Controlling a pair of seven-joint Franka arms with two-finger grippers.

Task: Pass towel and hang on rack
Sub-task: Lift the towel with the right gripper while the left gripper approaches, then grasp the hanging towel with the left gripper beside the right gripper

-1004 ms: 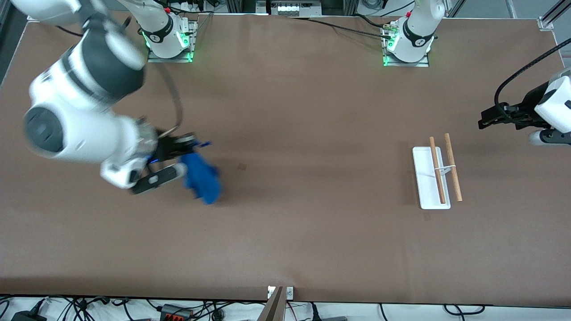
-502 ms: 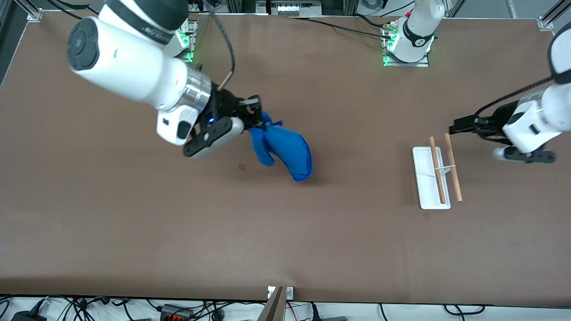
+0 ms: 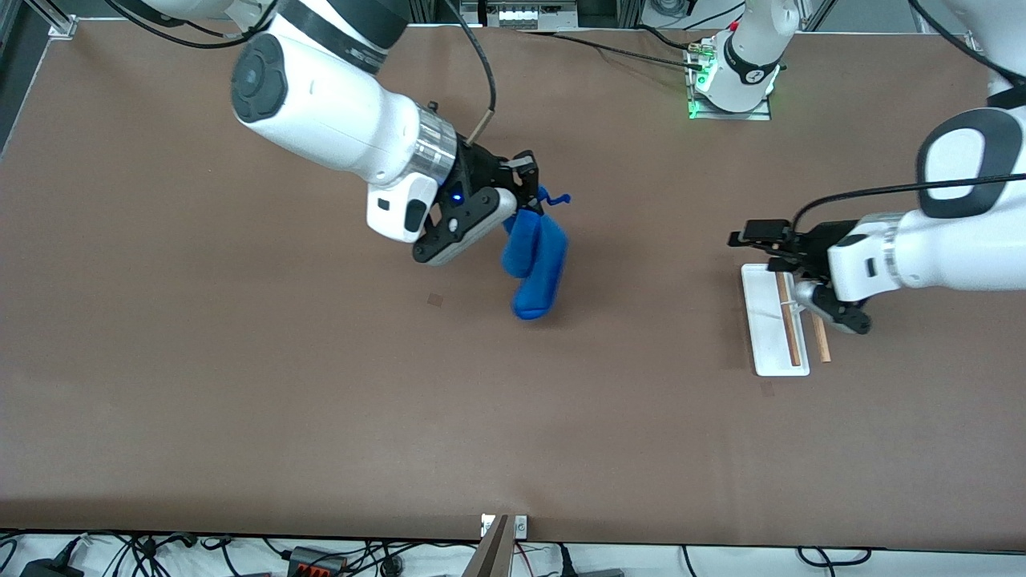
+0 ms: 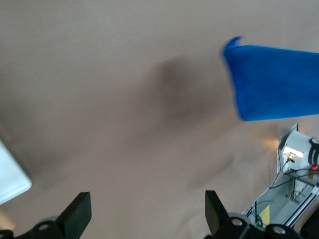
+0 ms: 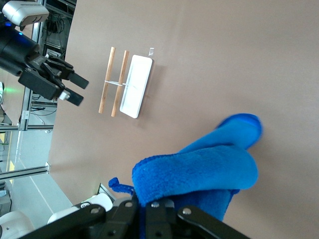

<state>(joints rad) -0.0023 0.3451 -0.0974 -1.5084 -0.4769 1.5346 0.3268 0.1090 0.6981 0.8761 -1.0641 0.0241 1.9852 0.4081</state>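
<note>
Front view: the blue folded cloth towel (image 3: 539, 260) has been carried from frame left toward centre by the right gripper (image 3: 531, 186), clamped on its top edge; the handover nears. The left gripper (image 3: 749, 240), jaws wide and empty, has advanced over the white-based, wooden-rodded rack (image 3: 773, 320) at right.

Left wrist view: the towel (image 4: 274, 82) is seen upper right, ahead of the spread fingers (image 4: 77, 214).

Right wrist view: the towel (image 5: 199, 174) is pinched at bottom centre; the rack (image 5: 127, 85) sits upper left.

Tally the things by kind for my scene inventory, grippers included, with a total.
Towel: 1, the blue towel, hanging from the shut right gripper over the table's middle.
Rack: 1, the rack, toward the left arm's end of the table.
Grippers: 2, the right gripper and the open left gripper over the rack.
Total: 4
</note>
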